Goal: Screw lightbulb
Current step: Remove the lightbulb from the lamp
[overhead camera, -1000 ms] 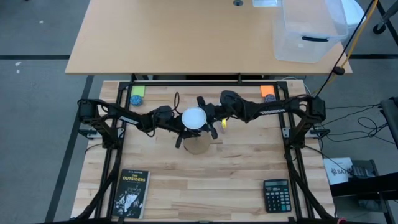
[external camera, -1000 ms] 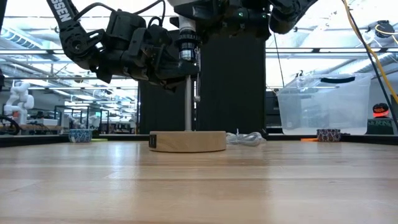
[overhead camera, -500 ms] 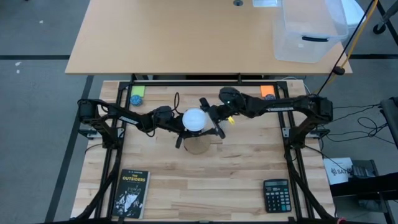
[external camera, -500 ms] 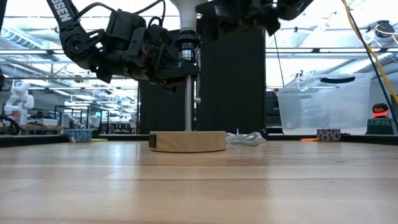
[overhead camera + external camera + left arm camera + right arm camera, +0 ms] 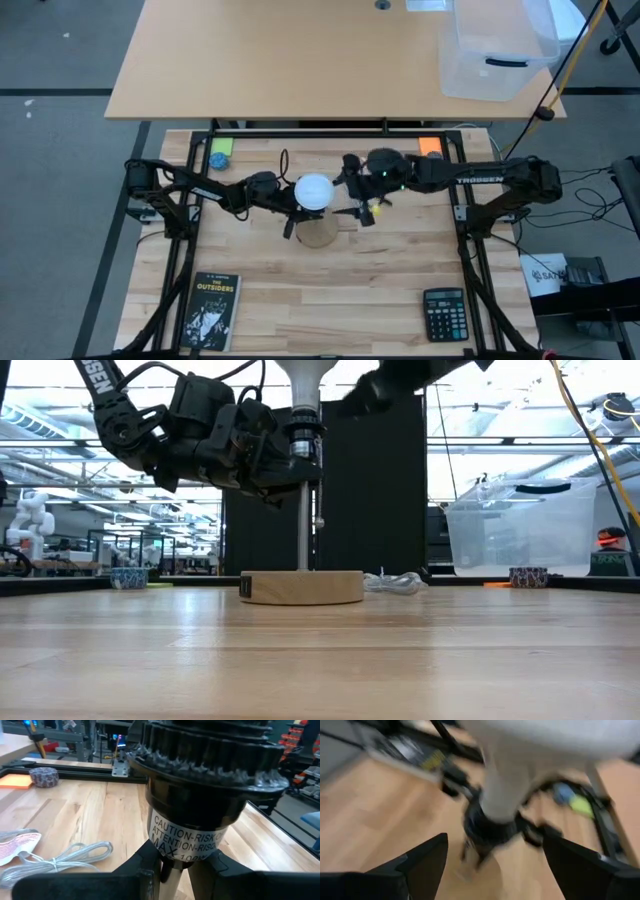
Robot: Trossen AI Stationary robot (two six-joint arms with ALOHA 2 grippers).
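Toward the left of the counter's (image 5: 400, 290) middle, the left gripper (image 5: 290, 215) reaches in from the left edge and its fingers (image 5: 142, 875) pinch the thin metal post just under the black socket (image 5: 200, 795), bracing the stand. The stand's round wooden base (image 5: 302, 587) sits flat on the counter a little back from the centre, with a loose silver cable (image 5: 60, 862) lying beside it.

On top of the socket stands the lightbulb (image 5: 313, 190) — its white globe faces the overhead camera and its pale neck (image 5: 304, 385) drops straight into the socket, upright as far as the level view shows. Whether the threads are fully home cannot be seen.

Just to the right of the bulb is the right gripper (image 5: 360, 210), its fingers (image 5: 422, 860) spread wide and clear of the glass, touching nothing; the bulb fills the far part of its wrist camera's view, close ahead.

My reading is that this is the gap between turns in the screwing step — the bulb is seated and free-standing, the right gripper empty. The next move would call for the right fingers to close around the globe gently, centred on it, and twist, while the left gripper keeps the post from spinning. A squeeze off-centre could tilt the bulb or cross the thread.
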